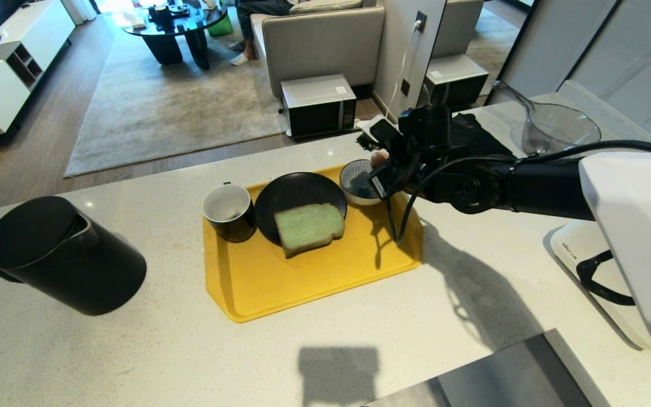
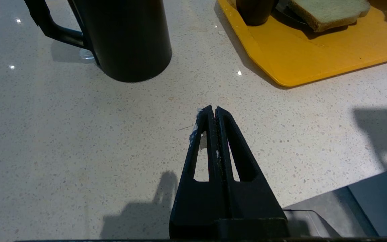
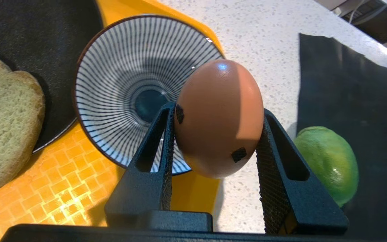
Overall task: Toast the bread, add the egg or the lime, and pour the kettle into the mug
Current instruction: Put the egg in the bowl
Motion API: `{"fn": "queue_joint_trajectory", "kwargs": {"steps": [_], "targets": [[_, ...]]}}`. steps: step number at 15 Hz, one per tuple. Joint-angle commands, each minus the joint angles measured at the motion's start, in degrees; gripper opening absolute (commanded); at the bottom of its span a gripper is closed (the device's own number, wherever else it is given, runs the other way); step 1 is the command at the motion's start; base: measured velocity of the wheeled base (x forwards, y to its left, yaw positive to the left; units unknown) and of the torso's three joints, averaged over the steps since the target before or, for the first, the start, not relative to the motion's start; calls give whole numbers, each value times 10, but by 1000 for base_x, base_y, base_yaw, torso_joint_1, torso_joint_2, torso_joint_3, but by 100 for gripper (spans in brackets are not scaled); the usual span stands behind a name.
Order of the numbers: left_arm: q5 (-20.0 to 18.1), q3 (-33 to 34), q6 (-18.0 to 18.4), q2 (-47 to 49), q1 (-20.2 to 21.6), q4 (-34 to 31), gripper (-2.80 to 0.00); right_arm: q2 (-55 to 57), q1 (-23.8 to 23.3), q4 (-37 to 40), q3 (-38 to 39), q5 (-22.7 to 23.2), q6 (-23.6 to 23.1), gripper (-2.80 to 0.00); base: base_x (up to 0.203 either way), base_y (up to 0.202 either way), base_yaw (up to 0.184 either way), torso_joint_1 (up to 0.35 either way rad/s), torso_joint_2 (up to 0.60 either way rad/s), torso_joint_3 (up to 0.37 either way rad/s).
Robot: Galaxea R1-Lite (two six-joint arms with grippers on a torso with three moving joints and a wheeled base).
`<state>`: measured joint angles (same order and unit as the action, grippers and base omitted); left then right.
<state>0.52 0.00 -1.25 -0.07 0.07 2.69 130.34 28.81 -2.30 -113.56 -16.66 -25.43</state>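
I'm working in a home: a pale speckled stone kitchen counter (image 1: 150, 350) opens onto a living room with a beige upholstered sofa (image 1: 325, 39), a grey rug (image 1: 173, 107), a dark glass coffee table (image 1: 173, 25) and white low cabinets (image 1: 14, 62). A white-and-black microwave oven (image 1: 319, 105) sits on the wooden floor.

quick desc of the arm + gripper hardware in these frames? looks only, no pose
Right arm: black jointed links, white shell near the camera, black cables looping off it. Right gripper: matte black tapered fingers with cut-out slots and cross-hatched pads. Left gripper: same black slotted fingers, whitish scuffs near the tips.
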Motion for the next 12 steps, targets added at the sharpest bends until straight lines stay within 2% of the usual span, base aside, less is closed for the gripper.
{"fn": "queue_joint_trajectory", "kwargs": {"steps": [1, 6, 12], "targets": [[0, 10, 0, -1, 0, 0, -280, -19, 0, 0, 6, -2, -2, -280, 0, 0, 0, 0, 0, 0], [0, 10, 0, -1, 0, 0, -280, -14, 17, -1, 19, 3, -6, -280, 0, 0, 0, 0, 0, 0], [0, 10, 0, -1, 0, 0, -280, 12, 25, 0, 14, 5, -49, -280, 0, 0, 0, 0, 0, 0]]}}
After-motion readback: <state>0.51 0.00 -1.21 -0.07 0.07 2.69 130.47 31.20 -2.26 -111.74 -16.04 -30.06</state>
